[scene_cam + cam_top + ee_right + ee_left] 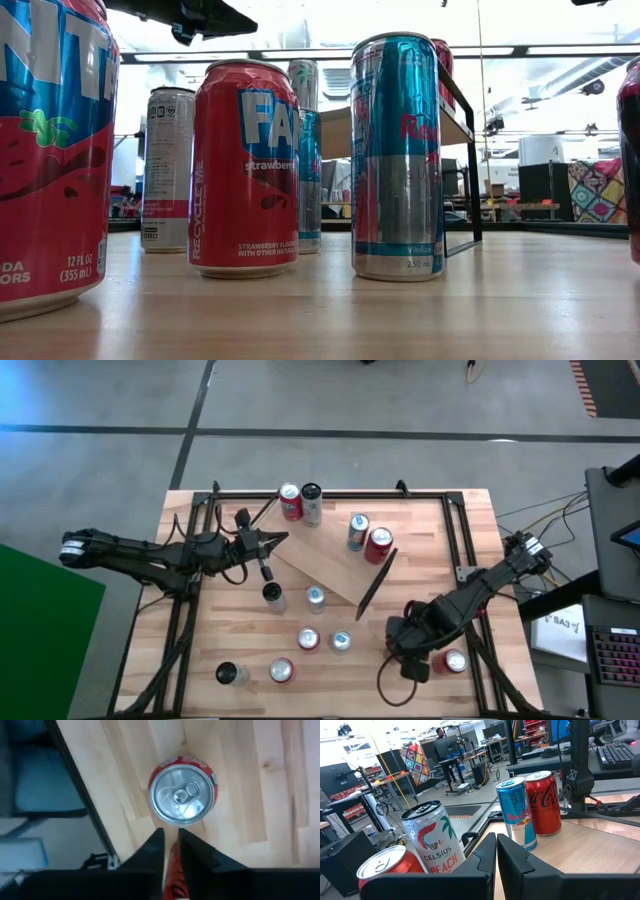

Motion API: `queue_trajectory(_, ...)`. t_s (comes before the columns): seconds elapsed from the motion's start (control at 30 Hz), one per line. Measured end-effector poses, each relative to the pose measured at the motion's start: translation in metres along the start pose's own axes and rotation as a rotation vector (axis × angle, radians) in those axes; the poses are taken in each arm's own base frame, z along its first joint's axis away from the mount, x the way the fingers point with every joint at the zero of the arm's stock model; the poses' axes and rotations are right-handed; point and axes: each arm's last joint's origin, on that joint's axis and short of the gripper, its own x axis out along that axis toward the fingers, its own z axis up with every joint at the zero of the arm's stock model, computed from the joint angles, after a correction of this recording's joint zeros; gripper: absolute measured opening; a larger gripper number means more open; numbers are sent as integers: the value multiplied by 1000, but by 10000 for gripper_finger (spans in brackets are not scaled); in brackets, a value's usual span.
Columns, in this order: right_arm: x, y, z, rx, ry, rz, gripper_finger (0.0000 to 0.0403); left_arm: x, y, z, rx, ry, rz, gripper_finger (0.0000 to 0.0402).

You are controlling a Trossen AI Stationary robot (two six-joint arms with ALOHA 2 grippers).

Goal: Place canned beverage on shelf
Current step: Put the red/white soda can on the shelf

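The shelf (325,565), a light-wood plank with black end frames, lies slantwise mid-table. On it stand a red can (290,503), a silver Celsius can (432,840), a blue Red Bull can (517,810) and a Coca-Cola can (544,802). My left gripper (272,540) (496,855) hovers level at the shelf's left corner, shut and empty. My right gripper (420,658) (170,842) points down beside a red Coca-Cola can (182,797) (455,661) standing on the table's near right. Its fingers are a narrow gap apart and stand short of the can.
Several more cans stand on the table near the front: a silver one (272,595) with a black lid, a silver one (315,597), red ones (308,640) (282,671), a blue one (341,642) and another silver one with a black lid (229,674). A black rail frame (330,493) runs round the table.
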Motion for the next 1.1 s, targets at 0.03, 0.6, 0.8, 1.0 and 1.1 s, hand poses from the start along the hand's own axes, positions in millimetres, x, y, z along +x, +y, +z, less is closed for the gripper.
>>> queue_trajectory(0.03, 0, 0, 0, 23, -9, -4, 62, 0, 0, 0, 0, 0, 0, 0)
queue_trajectory(0.6, 19, 8, 2, -114, -41, -122, 331, 0, 0, 0, 1, -1, 0, 0)
queue_trajectory(0.8, 27, 9, 5, -152, -31, -155, 337, 0, 0, 0, 1, -1, -1, 0)
queue_trajectory(1.0, 43, 13, 11, -171, 1, -174, 334, 0, 0, 0, 3, -1, -1, 0)
queue_trajectory(1.1, 49, 14, 12, -198, 14, -186, 337, 0, 0, 0, 8, -3, 0, 0)
